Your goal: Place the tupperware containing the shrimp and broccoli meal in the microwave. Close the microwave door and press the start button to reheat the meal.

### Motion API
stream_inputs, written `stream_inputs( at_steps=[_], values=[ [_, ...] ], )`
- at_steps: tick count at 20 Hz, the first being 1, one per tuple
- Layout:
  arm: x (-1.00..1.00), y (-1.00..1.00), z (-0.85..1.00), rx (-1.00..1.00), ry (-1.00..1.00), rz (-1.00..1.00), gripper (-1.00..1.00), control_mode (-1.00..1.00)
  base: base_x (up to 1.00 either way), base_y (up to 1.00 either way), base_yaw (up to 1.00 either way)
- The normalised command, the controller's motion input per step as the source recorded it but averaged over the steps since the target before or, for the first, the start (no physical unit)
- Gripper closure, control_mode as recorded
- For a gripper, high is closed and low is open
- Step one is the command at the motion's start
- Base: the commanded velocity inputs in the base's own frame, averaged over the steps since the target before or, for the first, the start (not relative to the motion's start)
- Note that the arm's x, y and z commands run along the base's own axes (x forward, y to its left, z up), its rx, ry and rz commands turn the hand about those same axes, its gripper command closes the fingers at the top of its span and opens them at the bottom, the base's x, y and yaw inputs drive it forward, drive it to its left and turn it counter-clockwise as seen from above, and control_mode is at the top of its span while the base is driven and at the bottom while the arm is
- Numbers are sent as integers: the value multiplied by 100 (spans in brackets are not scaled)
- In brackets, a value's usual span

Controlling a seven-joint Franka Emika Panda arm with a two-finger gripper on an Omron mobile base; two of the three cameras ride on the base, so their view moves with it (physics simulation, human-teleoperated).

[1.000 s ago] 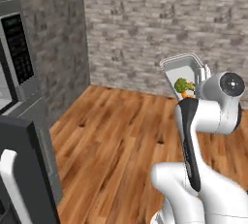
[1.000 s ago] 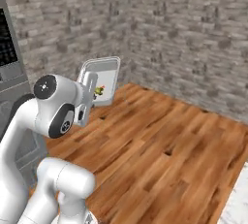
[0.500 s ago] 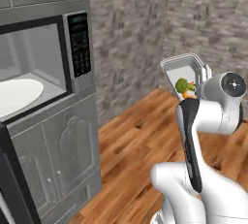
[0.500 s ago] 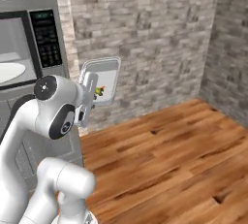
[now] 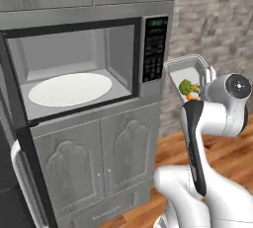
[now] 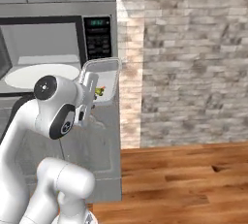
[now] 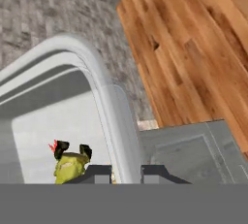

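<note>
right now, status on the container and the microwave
End effector shut on container rim, held beside keypad. Broccoli and shrimp inside. Microwave door open, turntable bare, nothing blocking.

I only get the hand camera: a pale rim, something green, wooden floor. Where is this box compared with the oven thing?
Observer: The tupperware hangs in the air just right of the microwave, beside its keypad.
Operator: Is the oven open?
Observer: Yes. The microwave door is swung out to the left, and the white plate inside is bare.
Operator: Is there just greenery in the box?
Observer: No, an orange shrimp lies beside the broccoli.
</note>
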Motion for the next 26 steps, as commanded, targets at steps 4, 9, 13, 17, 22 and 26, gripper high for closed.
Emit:
stream_inputs(
  at_steps=[4, 9, 13, 17, 22, 26],
  values=[
    [0, 0, 0, 0, 0, 0, 100, 100, 32, 7, 65],
    [0, 0, 0, 0, 0, 0, 100, 100, 0, 0, 57],
    [0, 0, 0, 0, 0, 0, 100, 100, 0, 0, 53],
    [0, 0, 0, 0, 0, 0, 100, 100, 0, -3, 48],
    [0, 0, 0, 0, 0, 0, 100, 100, 0, -10, 41],
    [0, 0, 0, 0, 0, 0, 100, 100, 0, -19, 29]
  ],
)
